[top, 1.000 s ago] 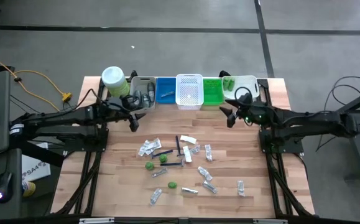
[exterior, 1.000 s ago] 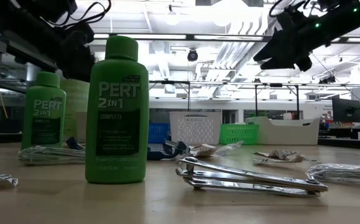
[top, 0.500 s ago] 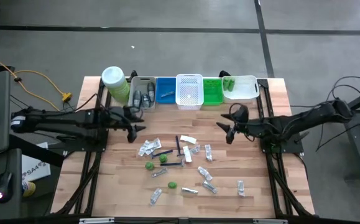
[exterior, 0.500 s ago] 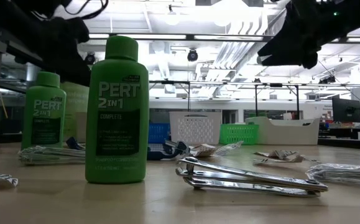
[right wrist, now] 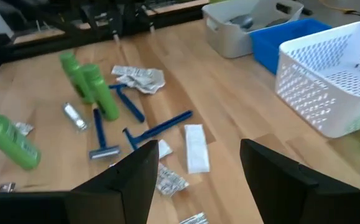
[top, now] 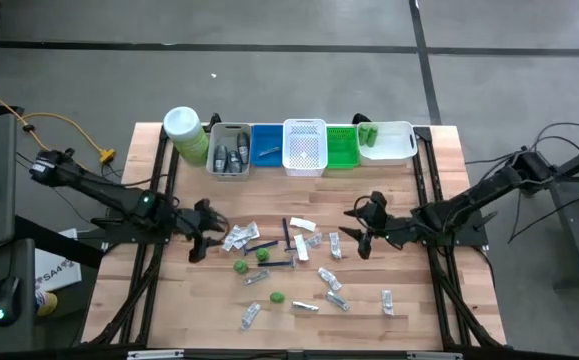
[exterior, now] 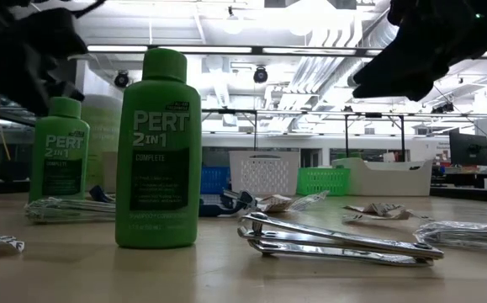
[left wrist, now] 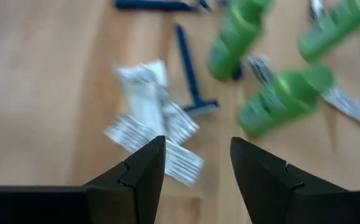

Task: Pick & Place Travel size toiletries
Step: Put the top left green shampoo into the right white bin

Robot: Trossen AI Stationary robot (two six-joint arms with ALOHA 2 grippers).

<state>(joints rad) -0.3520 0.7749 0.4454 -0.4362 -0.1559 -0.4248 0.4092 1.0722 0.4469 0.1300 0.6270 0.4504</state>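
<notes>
The toiletries lie loose on the middle of the wooden table: three small green bottles [top: 262, 255], blue razors [top: 289, 236], crinkled clear sachets [top: 239, 237], a white sachet [top: 302, 224] and small metal pieces [top: 330, 281]. My left gripper [top: 199, 240] is open and hovers just left of the sachets. In the left wrist view its fingers [left wrist: 198, 142] stand over the sachets [left wrist: 152, 124], with a razor [left wrist: 189, 74] and bottles [left wrist: 285, 96] beyond. My right gripper [top: 354, 240] is open at the right side of the pile; its wrist view [right wrist: 198, 144] looks over the white sachet [right wrist: 195, 146] and razors [right wrist: 158, 127].
A row of bins stands along the far edge: grey [top: 230, 150], blue [top: 266, 145], a white basket [top: 305, 146], green [top: 341, 146] and a white bin [top: 389, 140]. A pale-green jar [top: 183, 130] stands left of them. In the low view a green bottle [exterior: 157, 151] stands upright close by.
Both arms have swung from beside the bins toward the table's near edge and come down over the scattered items. The left gripper now hangs by the sachets, the right gripper by the pile's right side. The items have not moved.
</notes>
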